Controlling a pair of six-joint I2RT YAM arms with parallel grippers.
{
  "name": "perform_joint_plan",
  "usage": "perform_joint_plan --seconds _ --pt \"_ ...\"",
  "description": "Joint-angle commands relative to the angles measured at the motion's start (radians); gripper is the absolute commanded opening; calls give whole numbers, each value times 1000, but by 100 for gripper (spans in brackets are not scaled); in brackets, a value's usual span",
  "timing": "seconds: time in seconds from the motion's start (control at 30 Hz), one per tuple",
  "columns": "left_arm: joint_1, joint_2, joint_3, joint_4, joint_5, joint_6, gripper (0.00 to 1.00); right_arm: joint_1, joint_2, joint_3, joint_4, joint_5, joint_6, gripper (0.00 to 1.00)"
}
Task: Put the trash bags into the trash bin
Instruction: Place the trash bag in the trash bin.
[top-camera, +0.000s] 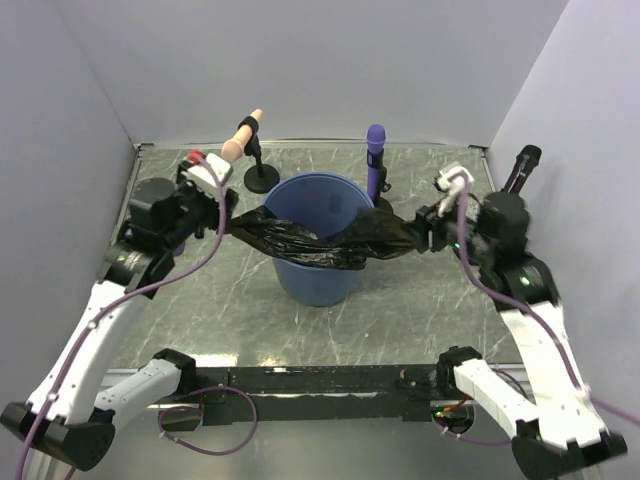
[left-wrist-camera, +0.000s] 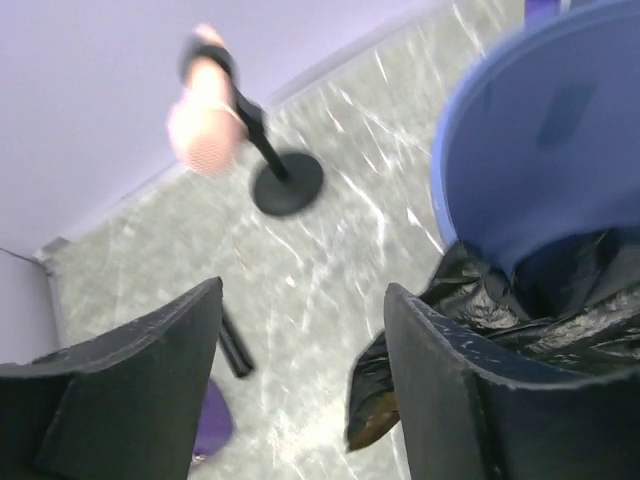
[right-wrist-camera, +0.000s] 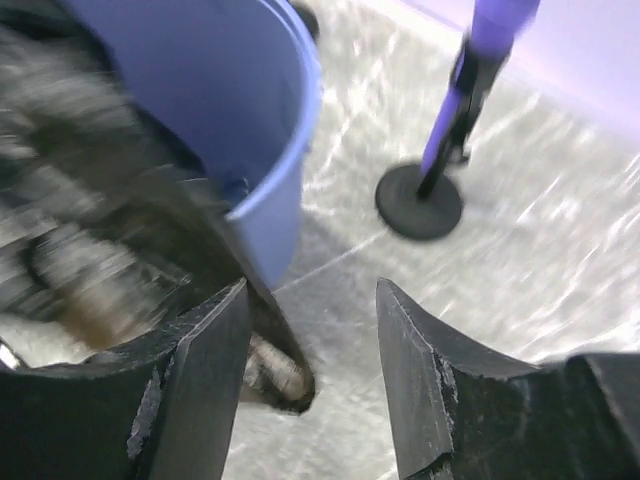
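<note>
Nearest the lens in the left wrist view, the dark fingers of the left hand (left-wrist-camera: 305, 300) are seen spread wide. The marbled table (left-wrist-camera: 320, 250) shows in the gap, and nothing is held between them. A crumpled end of the black trash bag (left-wrist-camera: 470, 295) lies just beside the finger at the right of that frame; whether it touches cannot be told.

In the right wrist view the right hand (right-wrist-camera: 312, 290) is likewise wide open and empty. The bag (right-wrist-camera: 90, 230), blurred, is gathered against the finger at the lower left of the frame.

In the top view the blue trash bin (top-camera: 312, 285) stands upright at the middle of the table (top-camera: 200, 310). The bag (top-camera: 320, 245) is draped across its near rim, partly sagging inside. One end is stretched toward the left hand (top-camera: 225, 215) at the left of the frame and the other toward the right hand (top-camera: 425, 232) at the right.

Behind the bin, toward the top of the frame, a peach microphone (top-camera: 245, 135) is tilted on a round black stand. A purple microphone (top-camera: 375, 150) is held upright on another stand close to the bin's far rim.
</note>
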Motion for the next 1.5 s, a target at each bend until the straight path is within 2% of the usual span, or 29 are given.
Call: perform_joint_plan --seconds 0.0,0.07,0.17,0.2,0.27,0.4,0.5,0.6,0.67,0.83,1.0,1.1,1.2,1.27,1.33,1.47 --pt "12 -99 135 -129 38 62 70 -4 -116 105 -188 -123 -172 59" --pt "9 -153 164 -209 193 119 68 -4 -170 96 -242 -212 -273 59" --pt "6 -184 193 -355 522 250 52 -3 -225 33 -276 -359 -418 57" --pt "-1 -170 195 -408 605 298 50 -3 -233 16 -271 -406 -462 56" --pt "-24 -110 207 -481 734 356 51 -1 -230 -15 -242 -476 -508 56" --pt "-50 33 262 -548 808 467 58 32 -143 3 -220 -557 -589 59" --pt "-102 92 275 -574 786 612 60 89 -96 8 -201 -542 -642 61" --pt "-208 120 278 -625 727 737 61 163 -76 -23 -122 -461 -650 64" --pt "-259 137 285 -642 707 766 59 210 -59 -18 -116 -435 -676 64" --pt "-285 174 294 -668 707 844 54 301 -58 -52 -41 -362 -650 64" --pt "-303 186 243 -615 641 866 44 345 -41 -124 19 -258 -688 60" --pt "-319 154 192 -509 599 844 31 358 -27 -130 51 -189 -693 53" --pt "-323 131 161 -466 556 844 12 362 -18 -135 82 -149 -685 39" --pt "-325 125 155 -461 543 849 1 364 -23 -136 99 -138 -679 23" --pt "-327 119 160 -464 534 840 1 368 -23 -124 89 -137 -683 8" --pt "-325 99 192 -528 549 821 1 371 -49 -92 2 -192 -731 1"
